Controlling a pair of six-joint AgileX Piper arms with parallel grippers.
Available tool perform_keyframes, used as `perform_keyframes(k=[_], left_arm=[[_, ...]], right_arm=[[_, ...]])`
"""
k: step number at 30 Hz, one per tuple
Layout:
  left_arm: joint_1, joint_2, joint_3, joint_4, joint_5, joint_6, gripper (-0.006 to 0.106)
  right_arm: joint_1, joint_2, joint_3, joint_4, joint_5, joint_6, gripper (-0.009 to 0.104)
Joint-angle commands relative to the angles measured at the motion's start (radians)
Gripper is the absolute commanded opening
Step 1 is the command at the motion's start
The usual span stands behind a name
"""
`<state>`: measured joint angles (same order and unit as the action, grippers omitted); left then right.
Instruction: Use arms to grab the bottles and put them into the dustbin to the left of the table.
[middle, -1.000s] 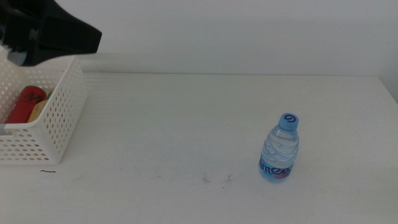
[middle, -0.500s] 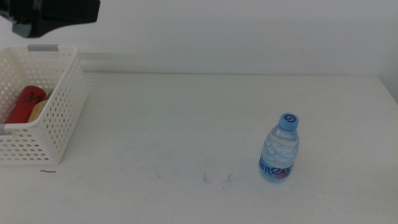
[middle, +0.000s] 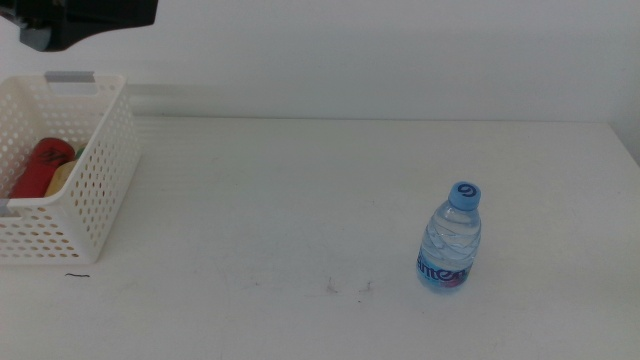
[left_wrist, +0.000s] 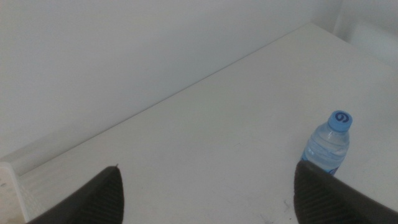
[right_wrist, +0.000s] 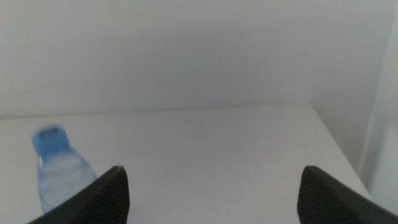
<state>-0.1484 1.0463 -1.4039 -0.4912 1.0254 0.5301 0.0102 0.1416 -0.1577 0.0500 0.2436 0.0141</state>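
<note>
white perforated plastic marks the bin (middle: 85, 190) at the left edge of the middle frame, and it already holds the red can (middle: 38, 166) with a yellowish bottle (middle: 63, 176) lying against it, so by my reading two of the three are done. the water bottle (middle: 449, 238) stands upright in the lower right of the frame, well apart from the bin, blue cap up and label facing the camera; it looks like the one item left.

the left gripper (left_wrist: 208, 186) is spread wide and empty; its wrist picture shows the water bottle (left_wrist: 326, 142) off toward one jaw, not between them. in the middle frame only a dark piece of that arm (middle: 85, 20) shows at the upper left, above the bin's back rim, likely because it sits high over the drop point. the right gripper (right_wrist: 214, 186) is also spread and empty, with the water bottle (right_wrist: 59, 168) near one jaw, a blurred shape; this arm is out of the middle frame.

the surface (middle: 300, 200) carries faint scuffs (middle: 345, 288) near the lower centre and a dark mark (middle: 77, 276) by the bin's front. nothing stands between the bottle and either arm.
</note>
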Motion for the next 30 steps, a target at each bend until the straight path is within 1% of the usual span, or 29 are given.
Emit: perform_keyframes(k=[1,3,5,7,9,12,15,17,21,25,30], left_arm=[[-0.002,-0.005,-0.005,-0.004,-0.013,-0.007,0.094],[-0.002,-0.005,-0.005,-0.004,-0.013,-0.007,0.094],[-0.002,-0.005,-0.005,-0.004,-0.013,-0.007,0.094],[-0.002,-0.005,-0.005,-0.004,-0.013,-0.007,0.094],[-0.002,-0.005,-0.005,-0.004,-0.013,-0.007,0.094],[-0.002,-0.005,-0.005,-0.004,-0.013,-0.007,0.094],[-0.002,-0.005,-0.005,-0.004,-0.013,-0.007,0.094],[-0.002,-0.005,-0.005,-0.004,-0.013,-0.007,0.094],[-0.002,-0.005,-0.005,-0.004,-0.013,-0.007,0.094],[-0.002,-0.005,-0.005,-0.004,-0.013,-0.007,0.094],[-0.002,-0.005,-0.005,-0.004,-0.013,-0.007,0.094]], right_arm=[[0.016,0.105,-0.094,0.005,-0.004,-0.007,0.081],[0.056,0.188,-0.155,0.013,-0.004,-0.007,0.081],[0.125,0.269,-0.187,0.025,-0.004,-0.007,0.081],[0.211,0.335,-0.192,0.020,-0.006,-0.014,0.081],[0.313,0.406,-0.192,0.000,-0.039,-0.014,0.081],[0.437,0.516,-0.192,0.014,-0.057,-0.014,0.081],[0.516,0.608,-0.174,0.016,-0.089,-0.014,0.081],[0.538,0.666,-0.145,0.016,-0.195,-0.014,0.081],[0.540,0.782,-0.067,0.016,-0.436,-0.007,0.081],[0.540,0.896,-0.040,-0.002,-0.597,-0.014,0.081],[0.540,1.106,-0.040,-0.002,-0.844,-0.014,0.081]])
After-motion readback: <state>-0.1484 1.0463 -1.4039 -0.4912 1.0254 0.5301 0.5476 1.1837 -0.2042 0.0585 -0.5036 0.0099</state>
